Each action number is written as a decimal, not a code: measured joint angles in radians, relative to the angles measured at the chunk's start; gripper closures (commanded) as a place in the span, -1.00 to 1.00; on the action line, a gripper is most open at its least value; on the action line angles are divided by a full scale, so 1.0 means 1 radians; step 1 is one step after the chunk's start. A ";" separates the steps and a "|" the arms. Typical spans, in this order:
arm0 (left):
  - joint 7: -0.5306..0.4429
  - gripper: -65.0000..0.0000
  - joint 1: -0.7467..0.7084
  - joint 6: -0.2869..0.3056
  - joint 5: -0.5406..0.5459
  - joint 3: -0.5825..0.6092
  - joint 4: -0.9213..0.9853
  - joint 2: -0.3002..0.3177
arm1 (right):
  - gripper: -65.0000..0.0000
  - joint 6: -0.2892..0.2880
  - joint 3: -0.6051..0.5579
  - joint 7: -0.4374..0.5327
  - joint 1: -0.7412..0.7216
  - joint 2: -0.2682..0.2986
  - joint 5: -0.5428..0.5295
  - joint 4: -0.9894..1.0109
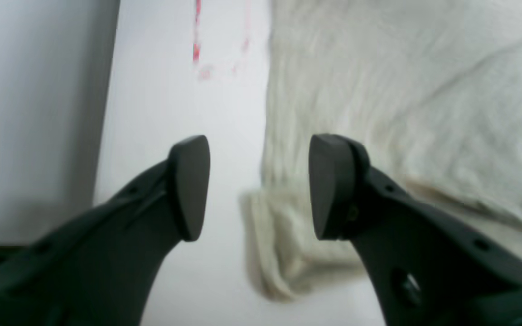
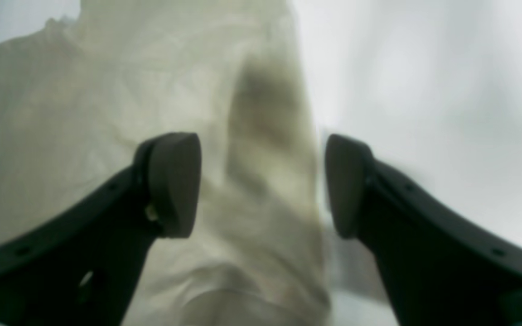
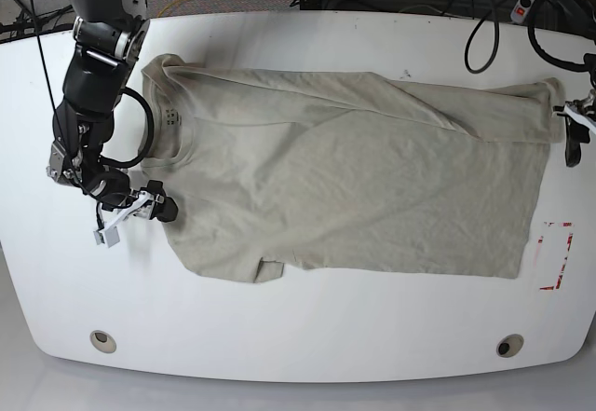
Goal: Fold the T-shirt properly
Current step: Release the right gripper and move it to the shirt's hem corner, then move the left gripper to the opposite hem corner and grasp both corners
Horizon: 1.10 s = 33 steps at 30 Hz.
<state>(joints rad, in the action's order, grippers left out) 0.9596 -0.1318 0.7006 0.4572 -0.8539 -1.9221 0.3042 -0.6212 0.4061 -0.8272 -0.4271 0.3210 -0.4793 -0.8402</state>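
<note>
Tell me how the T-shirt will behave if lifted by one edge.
The T-shirt lies flat, wrinkled and partly folded over itself, so it is probably floppy and would drape and sag. It looks thin, so likely light. On the smooth white table it may slide when tugged.

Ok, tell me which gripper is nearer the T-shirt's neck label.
Right. The right gripper sits at the shoulder edge of the T-shirt, just below the neck label; the left gripper is at the hem, the far end.

The khaki-beige T-shirt (image 3: pixel 354 187) under me is soft, wrinkled matt cloth. My dark gripper fingers (image 1: pixel 190 185) look like smooth matt plastic; the white table (image 3: pixel 307 336) is smooth, faintly glossy.
</note>
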 measured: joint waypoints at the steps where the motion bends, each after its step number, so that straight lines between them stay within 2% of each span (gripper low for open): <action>1: -0.005 0.00 0.013 0.000 -0.035 0.003 0.000 -0.001 | -0.28 0.000 0.000 0.024 0.000 -0.005 0.030 0.019; 3: 0.005 0.00 0.039 -0.001 -0.103 0.006 0.000 -0.002 | -0.28 -0.008 0.000 0.077 -0.003 -0.008 0.051 0.044; 7: 0.011 0.00 0.085 0.000 -0.146 0.026 0.002 0.001 | -0.28 -0.008 0.000 0.143 -0.008 -0.035 0.125 0.048; 14: 0.006 -0.01 0.151 0.000 -0.251 0.098 0.021 0.002 | -0.24 -0.011 0.005 0.161 -0.010 -0.077 0.158 0.043; 17: -0.006 -0.01 0.197 0.005 -0.290 0.148 0.081 -0.006 | 0.08 -0.011 0.000 0.165 -0.014 -0.102 0.158 0.043; 18: -0.005 -0.02 0.212 0.005 -0.311 0.155 0.105 -0.008 | 0.18 -0.011 0.000 0.160 -0.014 -0.103 0.159 0.043; 20: 0.001 -0.02 0.245 0.004 -0.354 0.160 0.157 -0.003 | 0.50 -0.008 0.000 0.157 -0.013 -0.105 0.161 0.044; 24: 0.006 -0.02 0.337 0.000 -0.399 0.164 0.291 -0.001 | 0.89 -0.008 0.000 0.140 -0.011 -0.096 0.162 0.046; 29: -0.010 -0.06 0.450 0.000 -0.455 0.166 0.470 0.003 | 1.00 -0.008 0.001 0.121 -0.008 -0.090 0.164 0.047; 33: -0.100 -0.31 0.516 -0.002 -0.506 0.165 0.613 0.003 | 1.00 -0.012 0.000 0.102 -0.001 -0.077 0.158 0.043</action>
<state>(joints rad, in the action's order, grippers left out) 0.8597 0.3843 0.6991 -0.0486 -0.6891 -1.3087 0.3077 -0.6334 0.4061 -0.7254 -0.4278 0.2440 -0.3210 -0.7971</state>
